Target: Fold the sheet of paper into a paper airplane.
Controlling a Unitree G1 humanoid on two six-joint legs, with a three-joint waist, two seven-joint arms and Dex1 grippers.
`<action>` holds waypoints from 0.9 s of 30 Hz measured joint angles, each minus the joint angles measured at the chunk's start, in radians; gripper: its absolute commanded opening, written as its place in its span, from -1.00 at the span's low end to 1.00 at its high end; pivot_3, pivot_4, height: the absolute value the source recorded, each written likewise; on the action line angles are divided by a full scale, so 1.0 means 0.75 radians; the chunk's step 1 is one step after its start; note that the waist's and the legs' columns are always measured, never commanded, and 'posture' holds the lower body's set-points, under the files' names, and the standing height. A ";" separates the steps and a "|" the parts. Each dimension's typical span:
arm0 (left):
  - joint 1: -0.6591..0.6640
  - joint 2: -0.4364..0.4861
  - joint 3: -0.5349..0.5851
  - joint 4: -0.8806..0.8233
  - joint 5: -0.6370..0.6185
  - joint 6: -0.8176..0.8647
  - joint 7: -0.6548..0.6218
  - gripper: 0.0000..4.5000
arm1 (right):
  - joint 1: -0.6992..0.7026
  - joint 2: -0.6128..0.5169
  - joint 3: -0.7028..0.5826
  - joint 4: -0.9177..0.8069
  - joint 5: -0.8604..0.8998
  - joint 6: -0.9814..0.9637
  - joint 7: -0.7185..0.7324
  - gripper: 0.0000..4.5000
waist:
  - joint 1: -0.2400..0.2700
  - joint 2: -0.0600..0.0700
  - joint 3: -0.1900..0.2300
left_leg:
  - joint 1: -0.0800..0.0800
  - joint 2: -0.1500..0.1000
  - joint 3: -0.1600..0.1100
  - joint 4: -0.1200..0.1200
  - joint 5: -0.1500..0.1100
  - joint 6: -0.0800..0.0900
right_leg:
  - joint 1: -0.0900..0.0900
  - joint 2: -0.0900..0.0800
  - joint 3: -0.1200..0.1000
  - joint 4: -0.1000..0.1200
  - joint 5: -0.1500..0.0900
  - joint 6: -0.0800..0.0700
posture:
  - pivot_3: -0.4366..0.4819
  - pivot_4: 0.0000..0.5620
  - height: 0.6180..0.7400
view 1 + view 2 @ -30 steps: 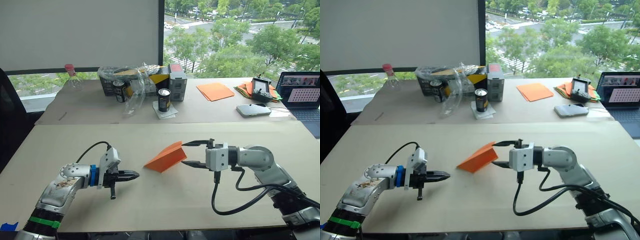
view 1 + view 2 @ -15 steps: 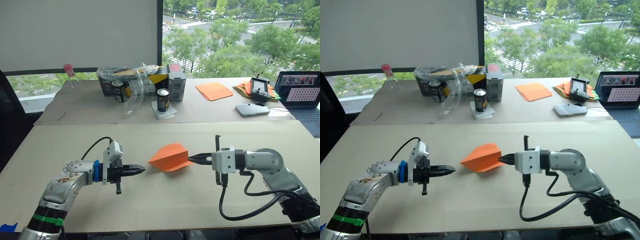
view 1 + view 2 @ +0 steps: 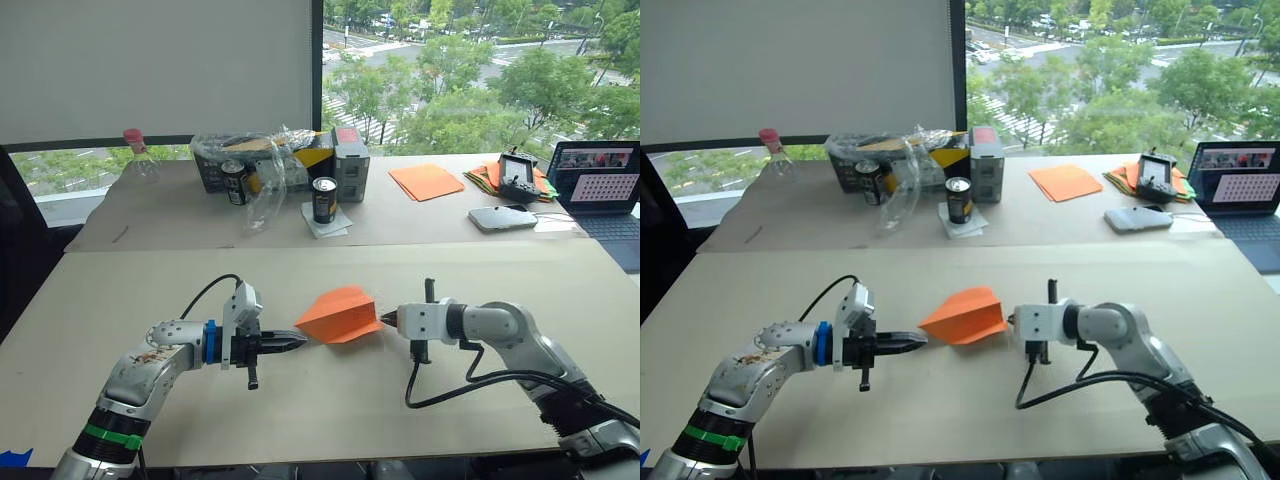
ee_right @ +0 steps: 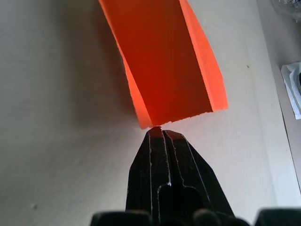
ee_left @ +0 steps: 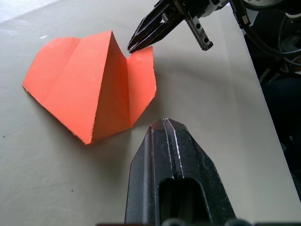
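Both hands [image 3: 298,340] [image 3: 386,319], fingers pressed together, flank the paper airplane [image 3: 338,314]; can [image 3: 324,200] well behind.

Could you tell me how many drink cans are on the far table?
2: one can stands by the dark box under crumpled plastic, the other can on a white napkin nearer the robot. More could be hidden.

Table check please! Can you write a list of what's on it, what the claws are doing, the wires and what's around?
Surface: beige table, bare near the front.
Job's things: orange paper airplane lies folded between the claws.
Clutter: cans, plastic wrap, boxes, orange sheets, coloured paper pile, laptop at the back.
Grippers: left claw shut, just short of the airplane; right claw shut at its rear corner.
Cables: black cable loops under the right arm.
Surroundings: window, trees outside.
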 measured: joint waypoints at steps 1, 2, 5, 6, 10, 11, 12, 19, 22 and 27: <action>0.001 0.003 0.000 -0.001 0.000 0.000 0.002 -1.00 | 0.000 0.018 0.003 -0.020 0.002 0.015 0.000 -0.99 | 0.000 0.000 0.000 | 0.000 0.000 0.000 0.000 0.000 0.000 | 0.000 0.000 0.000 0.000 0.000 0.000 | -0.05 -0.47 -0.14; 0.001 0.003 0.000 -0.001 0.000 0.002 0.007 -1.00 | 0.001 0.030 0.007 -0.043 0.002 0.028 0.002 -0.99 | 0.001 0.000 0.000 | 0.000 0.000 0.000 0.000 0.000 0.000 | 0.000 0.000 0.000 0.000 0.000 0.000 | -0.05 -0.47 -0.14; 0.000 0.000 0.000 -0.001 0.000 0.030 0.027 -1.00 | 0.005 0.068 0.024 -0.128 0.005 0.078 0.017 -0.99 | 0.001 0.000 0.000 | 0.000 0.000 0.000 0.000 0.000 0.000 | 0.000 0.000 0.000 0.000 0.000 0.000 | -0.05 -0.47 -0.14; -0.001 -0.004 0.000 -0.001 0.000 0.032 0.034 -1.00 | 0.010 0.075 0.032 -0.150 0.006 0.091 0.020 -0.99 | 0.001 0.000 0.000 | 0.000 0.000 -0.001 0.000 0.000 0.000 | 0.000 0.000 0.000 0.000 0.000 0.000 | -0.05 -0.47 -0.14; -0.011 -0.020 -0.009 -0.001 0.003 0.036 0.051 -1.00 | 0.027 0.087 0.049 -0.192 0.016 0.151 0.025 -0.99 | 0.004 0.000 0.000 | 0.000 -0.001 -0.001 0.000 0.000 0.000 | 0.000 0.000 0.000 0.000 0.000 0.000 | -0.05 -0.47 -0.14; -0.015 -0.025 -0.013 0.000 0.004 0.036 0.053 -1.00 | 0.027 0.086 0.036 -0.199 0.026 0.173 0.024 -0.99 | 0.003 0.000 0.000 | 0.000 -0.001 -0.001 0.000 0.000 0.000 | 0.000 0.000 0.000 0.000 0.000 0.000 | -0.05 -0.47 -0.14; -0.023 -0.030 -0.021 0.000 0.006 0.034 0.056 -1.00 | 0.027 0.081 0.017 -0.204 0.029 0.189 0.022 -0.99 | 0.004 0.000 0.000 | 0.000 -0.001 -0.001 0.000 0.000 0.000 | 0.000 0.000 0.000 0.000 0.000 0.000 | -0.05 -0.47 -0.14; -0.048 -0.037 -0.040 0.030 0.032 0.022 0.059 -1.00 | -0.033 -0.032 -0.100 -0.164 0.023 0.230 0.006 -0.99 | 0.000 0.000 0.000 | 0.000 0.000 0.000 0.000 0.000 0.000 | 0.000 0.000 -0.001 0.000 0.000 0.000 | -0.05 -0.47 -0.14; -0.056 -0.041 -0.052 0.038 0.040 0.011 0.052 -1.00 | -0.027 -0.050 -0.081 -0.129 0.007 0.226 0.034 -0.99 | 0.001 0.000 0.000 | 0.000 0.000 0.000 0.000 0.000 0.000 | 0.000 0.000 -0.001 0.000 0.000 0.000 | -0.05 -0.47 -0.14; -0.064 -0.044 -0.062 0.060 0.050 -0.009 0.049 -1.00 | 0.015 -0.033 -0.006 -0.123 -0.005 0.225 0.050 -0.99 | -0.001 0.000 0.000 | 0.000 0.000 0.000 0.000 0.000 0.000 | 0.000 0.000 0.000 0.000 0.000 0.000 | -0.05 -0.47 -0.14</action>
